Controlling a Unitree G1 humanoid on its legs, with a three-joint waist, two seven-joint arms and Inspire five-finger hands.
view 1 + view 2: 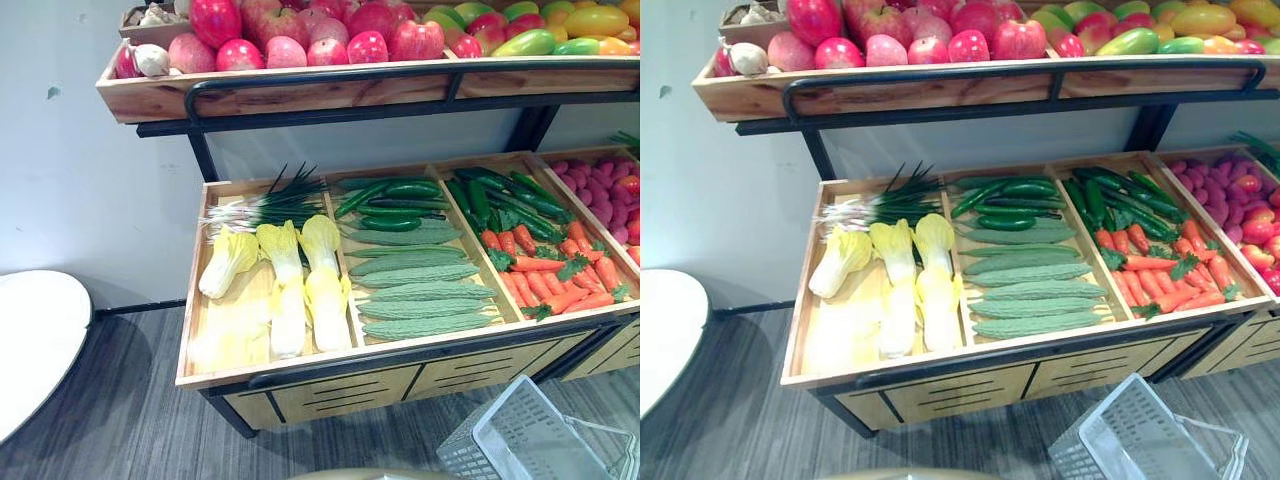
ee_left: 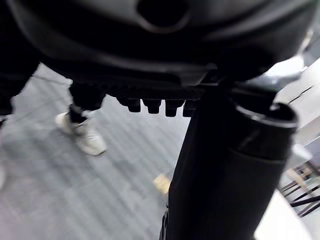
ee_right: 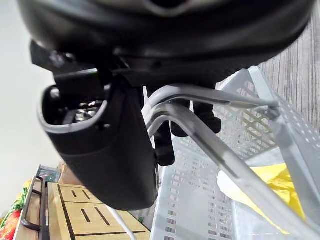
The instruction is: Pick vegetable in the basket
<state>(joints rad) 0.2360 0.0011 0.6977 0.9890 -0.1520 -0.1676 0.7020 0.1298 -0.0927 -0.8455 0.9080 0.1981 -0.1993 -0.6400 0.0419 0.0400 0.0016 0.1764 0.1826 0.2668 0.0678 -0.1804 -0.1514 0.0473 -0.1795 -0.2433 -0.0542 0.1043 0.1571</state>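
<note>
Right wrist view: the right hand is seen clenched round the grey handle of the basket. One yellow-white cabbage is held inside at lower right, partly crossed by the handle. Left eye view: more cabbages are laid centre-left on the veg stand, w/ carrots at right. The left hand is shown near a person's shoe; its grip can't be told.

Lower bin: scallions behind cabbages at left, gourds mid, carrots right; apples on shelf above; basket lower right.
</note>
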